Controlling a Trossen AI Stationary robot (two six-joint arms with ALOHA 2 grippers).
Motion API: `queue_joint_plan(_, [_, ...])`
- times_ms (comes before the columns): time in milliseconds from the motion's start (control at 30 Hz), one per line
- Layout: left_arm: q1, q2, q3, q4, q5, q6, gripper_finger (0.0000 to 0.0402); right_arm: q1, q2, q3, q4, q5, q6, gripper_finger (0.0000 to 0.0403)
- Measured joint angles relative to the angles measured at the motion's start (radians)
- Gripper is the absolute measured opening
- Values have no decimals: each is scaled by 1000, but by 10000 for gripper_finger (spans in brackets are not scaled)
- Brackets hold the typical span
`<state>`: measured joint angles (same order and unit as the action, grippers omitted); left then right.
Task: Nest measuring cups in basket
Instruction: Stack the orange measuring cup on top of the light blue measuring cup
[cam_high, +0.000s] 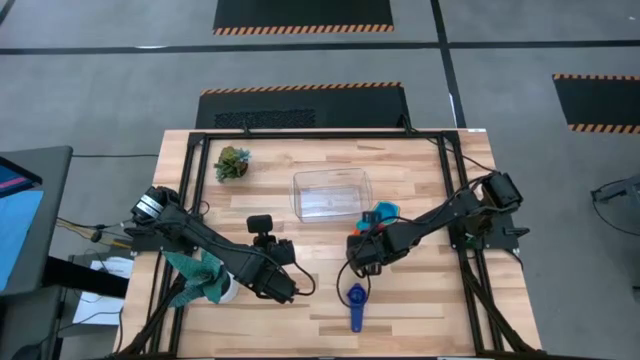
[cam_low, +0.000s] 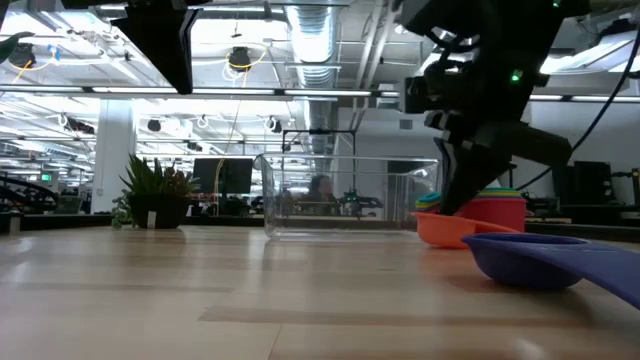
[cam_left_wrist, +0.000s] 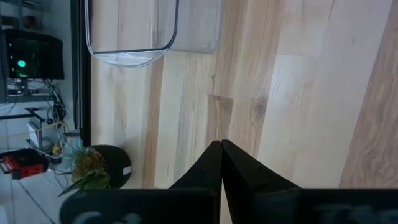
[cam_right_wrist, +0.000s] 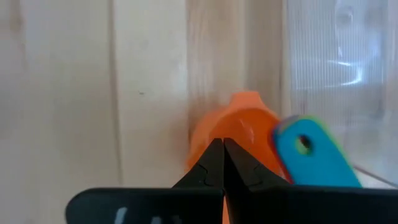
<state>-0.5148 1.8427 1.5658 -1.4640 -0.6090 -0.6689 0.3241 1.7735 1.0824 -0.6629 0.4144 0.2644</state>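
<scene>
Centrally on the pale plank-grained table (cam_high: 420, 300) sits the clear, round-cornered plastic basket (cam_high: 331, 193), the stacked measuring cups (cam_high: 378, 215) just beside its corner and a dark blue cup (cam_high: 356, 303) well apart. Right gripper (cam_right_wrist: 222, 144), fingers pressed together, hangs over the smooth orange cup (cam_right_wrist: 230, 127); left gripper (cam_left_wrist: 221, 146), likewise closed on nothing, is over bare wood. No legible writing.

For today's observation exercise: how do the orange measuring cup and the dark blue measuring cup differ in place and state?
The orange measuring cup lies close by the basket, under the right gripper; the dark blue measuring cup lies alone, farther from the basket. Other cups are stacked by the orange one; none by the blue. Both rest on the table, outside the basket.
</scene>
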Motion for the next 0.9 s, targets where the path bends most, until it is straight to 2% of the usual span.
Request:
queue_joint_plan(100, [0,0,0,0,0,-2,0,0,0,0,34,-31,-1,13])
queue_joint_plan(300, [0,0,0,0,0,-5,0,7,0,0,122,-204,-2,14])
queue_joint_plan(467, [0,0,0,1,0,-5,0,44,-14,48,187,-292,-50,14])
queue_joint_plan(600, [0,0,0,7,0,-5,0,79,-15,126,180,-279,-109,16])
queue_joint_plan(700, [0,0,0,18,0,-5,0,89,-16,166,147,-224,-130,14])
queue_joint_plan(767, [0,0,0,25,1,-5,0,86,-16,165,104,-192,-100,12])
queue_joint_plan(900, [0,0,0,25,3,-6,0,79,-15,141,24,-216,-28,12])
